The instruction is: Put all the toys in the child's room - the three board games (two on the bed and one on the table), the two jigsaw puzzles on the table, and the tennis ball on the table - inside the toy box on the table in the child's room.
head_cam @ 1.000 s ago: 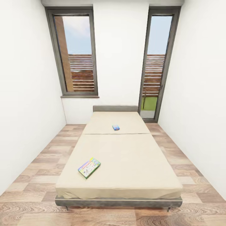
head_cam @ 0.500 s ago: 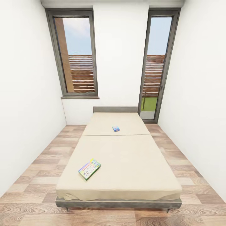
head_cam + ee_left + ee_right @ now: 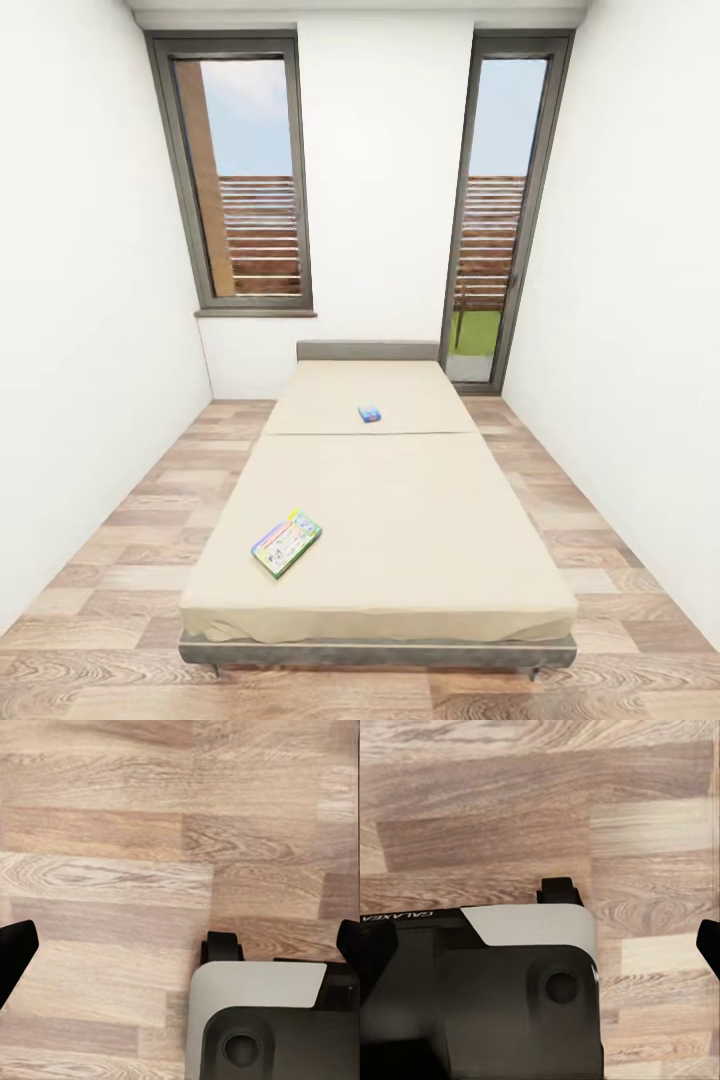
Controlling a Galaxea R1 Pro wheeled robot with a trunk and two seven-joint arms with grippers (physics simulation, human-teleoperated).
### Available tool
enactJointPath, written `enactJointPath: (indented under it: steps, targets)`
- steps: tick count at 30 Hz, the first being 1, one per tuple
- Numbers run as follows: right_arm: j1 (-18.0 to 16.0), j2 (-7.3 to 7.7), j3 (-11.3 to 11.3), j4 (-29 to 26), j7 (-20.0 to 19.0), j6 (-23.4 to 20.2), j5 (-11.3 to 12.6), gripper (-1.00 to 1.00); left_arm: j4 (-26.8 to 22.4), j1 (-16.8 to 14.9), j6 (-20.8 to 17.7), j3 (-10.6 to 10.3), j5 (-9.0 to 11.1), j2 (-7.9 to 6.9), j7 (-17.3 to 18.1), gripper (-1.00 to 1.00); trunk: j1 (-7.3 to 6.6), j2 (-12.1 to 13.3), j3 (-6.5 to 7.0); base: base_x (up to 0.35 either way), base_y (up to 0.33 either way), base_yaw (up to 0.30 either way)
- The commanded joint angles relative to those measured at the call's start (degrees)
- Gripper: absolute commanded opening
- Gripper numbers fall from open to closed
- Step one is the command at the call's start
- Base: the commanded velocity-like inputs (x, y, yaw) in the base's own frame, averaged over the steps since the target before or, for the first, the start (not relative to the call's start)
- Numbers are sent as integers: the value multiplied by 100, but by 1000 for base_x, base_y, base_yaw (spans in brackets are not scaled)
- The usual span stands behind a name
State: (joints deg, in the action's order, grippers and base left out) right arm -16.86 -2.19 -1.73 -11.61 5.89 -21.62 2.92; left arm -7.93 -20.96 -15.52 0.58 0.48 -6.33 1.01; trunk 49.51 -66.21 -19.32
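The bed (image 3: 420, 520) with its beige cover fills the middle of the child's room in the head view. Two board games lie on it: a larger one with green-yellow edges (image 3: 286, 544) near the front left corner, and a small blue one (image 3: 370, 414) far back near the headboard. The table, toy box, jigsaw puzzles and tennis ball are out of view. In the left wrist view my left gripper (image 3: 180, 956) hangs open over the wood floor, nothing between its fingers. My right gripper (image 3: 540, 945) is likewise open above the floor.
White walls close in on both sides of the bed, with strips of wood floor (image 3: 130, 520) between. Two tall dark-framed windows (image 3: 245, 180) stand in the far wall. My own grey and black base (image 3: 262, 1020) shows under both wrists.
The whole head picture has shifted slightly, the bed looking a touch smaller and lower, so the camera moved. Both board games lie where they were.
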Motion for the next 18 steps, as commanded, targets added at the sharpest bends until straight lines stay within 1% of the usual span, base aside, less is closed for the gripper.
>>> enactJointPath:
  steps: [1, 4, 6, 7, 8, 10, 12, 14, 18]
  targets:
    - [-21, -6, -18, -33, 54, -67, 35, 100, -15, -29, -33, 3, 3, -6, 9, 100, -23, 37, 11, 0, 0, 0]
    - [-64, 8, -21, -99, 102, -127, 42, 100, -20, -92, 105, -4, 3, -22, 6, 100, -89, 158, 65, 0, 0, 0]
    - [-76, 28, -20, -123, 110, -10, 46, 100, -15, -114, 367, -13, 4, -23, 5, 100, -132, 238, 101, 0, 0, 0]
    - [-76, 40, -17, -124, 111, 178, 50, 100, 4, -122, 535, -17, 8, -21, 5, 100, -154, 278, 119, 0, 0, 0]
    - [-74, 46, -16, -119, 112, 297, 52, 100, 12, -125, 599, -20, 7, -19, 5, 100, -176, 318, 136, 0, 0, 0]
    - [-68, 38, -9, -104, 105, 782, 50, 100, 32, -125, 757, -21, 10, -19, 13, 100, -220, 398, 172, 0, 0, 0]
    - [-65, 10, -3, -96, 110, 975, 44, 100, 42, -120, 812, -18, 15, -28, 23, 100, -264, 479, 208, 0, 0, 0]
    - [-64, -8, 5, -92, 116, 1064, 39, 100, 48, -115, 843, -16, 19, -30, 62, 100, -308, 559, 244, 0, 0, 0]
    - [-60, -41, 24, -89, 127, 1117, 23, 100, 52, -111, 872, -15, 22, -31, 228, 100, -396, 719, 316, 0, 0, 0]
